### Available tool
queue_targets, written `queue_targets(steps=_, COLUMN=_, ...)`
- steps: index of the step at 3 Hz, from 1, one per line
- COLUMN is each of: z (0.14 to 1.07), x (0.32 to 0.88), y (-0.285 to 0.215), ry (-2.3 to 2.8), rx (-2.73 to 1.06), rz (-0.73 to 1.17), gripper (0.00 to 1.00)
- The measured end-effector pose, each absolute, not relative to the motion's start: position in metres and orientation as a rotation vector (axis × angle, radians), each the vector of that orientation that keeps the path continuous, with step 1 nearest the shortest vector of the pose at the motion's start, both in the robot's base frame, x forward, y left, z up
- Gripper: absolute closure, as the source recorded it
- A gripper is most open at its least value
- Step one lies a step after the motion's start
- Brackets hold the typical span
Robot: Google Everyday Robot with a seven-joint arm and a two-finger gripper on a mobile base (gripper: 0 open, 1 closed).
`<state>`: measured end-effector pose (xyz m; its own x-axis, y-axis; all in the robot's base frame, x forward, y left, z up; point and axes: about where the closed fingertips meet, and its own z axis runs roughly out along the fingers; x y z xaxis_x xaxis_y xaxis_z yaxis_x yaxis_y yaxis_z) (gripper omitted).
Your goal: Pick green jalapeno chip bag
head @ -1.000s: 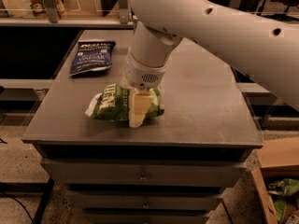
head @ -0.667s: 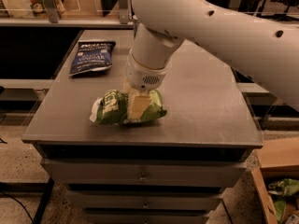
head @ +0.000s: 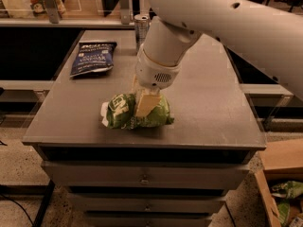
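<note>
The green jalapeno chip bag [head: 119, 112] lies puffy and crinkled near the front edge of the grey table [head: 213, 108], its white end pointing left. My gripper [head: 142, 104] comes down at a tilt from the big white arm onto the bag's middle. One beige finger [head: 146, 103] lies across the bag's front face and the other is hidden behind it, so the jaws are closed on the bag. I cannot tell whether the bag is off the tabletop.
A flat dark blue vinegar chip bag [head: 92, 58] lies at the back left of the table. A slim silver can [head: 141, 25] stands at the back, behind the arm. Drawers [head: 142, 176] sit under the tabletop. A box with more green bags [head: 284, 195] is on the floor at lower right.
The gripper has squeezed onto the green bag, and the bag has shifted slightly to the right and toward the front edge with it. The blue bag has not moved.
</note>
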<state>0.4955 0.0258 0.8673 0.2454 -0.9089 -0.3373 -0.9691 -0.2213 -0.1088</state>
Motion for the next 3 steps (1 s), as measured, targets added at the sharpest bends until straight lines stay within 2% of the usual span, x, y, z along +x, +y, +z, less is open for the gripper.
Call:
queue_targets(steps=1, z=0.901, x=0.487, y=0.012, ry=1.711, rx=-2.207, rz=0.266, gripper=1.00)
queue_targets(steps=2, z=0.945, x=0.480, y=0.000, ry=1.653, rx=-2.188, rz=0.219, gripper=0.99)
queue_targets(steps=3, z=0.951, x=0.481, y=0.000, ry=1.643, rx=-2.184, rz=0.212, gripper=1.00)
